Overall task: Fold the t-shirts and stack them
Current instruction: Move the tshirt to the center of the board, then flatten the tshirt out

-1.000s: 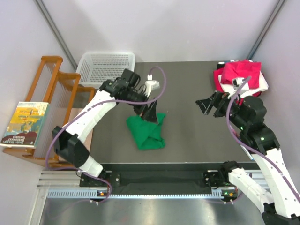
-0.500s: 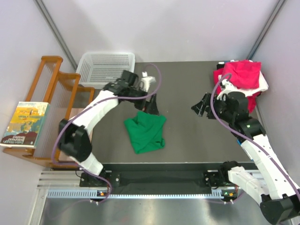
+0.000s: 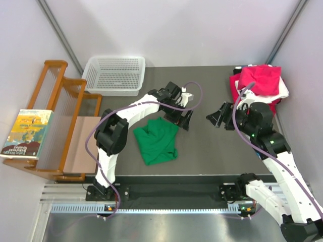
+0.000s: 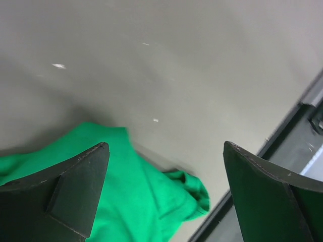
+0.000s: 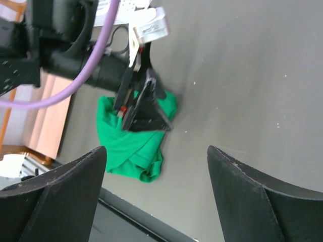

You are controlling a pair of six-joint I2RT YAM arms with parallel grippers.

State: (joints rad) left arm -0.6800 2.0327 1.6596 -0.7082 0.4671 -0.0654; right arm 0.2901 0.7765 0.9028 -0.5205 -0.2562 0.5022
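Dark table [image 3: 202,91]: matte, scuffed, with light specks in the wrist views.

Wooden rack [image 3: 55,101]: off the table's left edge, slatted, with a flat board at its near end.

White mesh basket [image 3: 114,74]: far left corner of the table, upright, nothing seen inside.

Pile of shirts [image 3: 260,78]: far right corner. Pink on top, red [image 3: 234,83] showing under its left side, white [image 3: 285,91] peeking out on the right. Loose heap, not squared.

Green shirt [image 3: 156,141]: on the table left of centre, toward the near edge, well apart from the pile. Bunched and roughly folded over itself, edges uneven, a rolled hem on the near side.

Book [image 3: 26,133]: lying flat on the rack's left side, cover up.

Left claw [image 3: 184,120]: spread wide, nothing between the fingers. Low over the table just beside the green shirt's far right corner. Green cloth under one finger [image 4: 75,191] and part of the gap in the left wrist view, bare table beyond. Contact with the cloth not clear.

Right claw [image 3: 218,116]: spread wide, empty. Above bare table between green shirt and pile, pointed toward the left claw.
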